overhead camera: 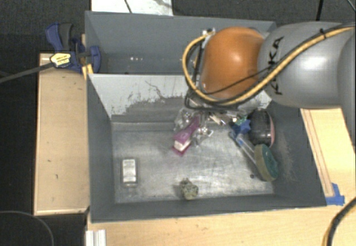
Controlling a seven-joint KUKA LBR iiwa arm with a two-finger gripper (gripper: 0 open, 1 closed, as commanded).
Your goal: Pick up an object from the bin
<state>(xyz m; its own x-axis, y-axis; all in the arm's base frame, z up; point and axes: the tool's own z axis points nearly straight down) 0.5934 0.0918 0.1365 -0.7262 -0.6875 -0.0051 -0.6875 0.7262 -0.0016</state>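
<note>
Pinching purple block (183, 139) by its upper end in gripper (193, 126) (hold looking off-centre); risking pivoting loose, dropping back into bin (139, 44).

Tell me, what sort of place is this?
Most likely a robotics lab or test bench: a big grey robot arm reaches into a metal bin holding a few loose odds and ends, such as a purple piece and a small white block.
</note>
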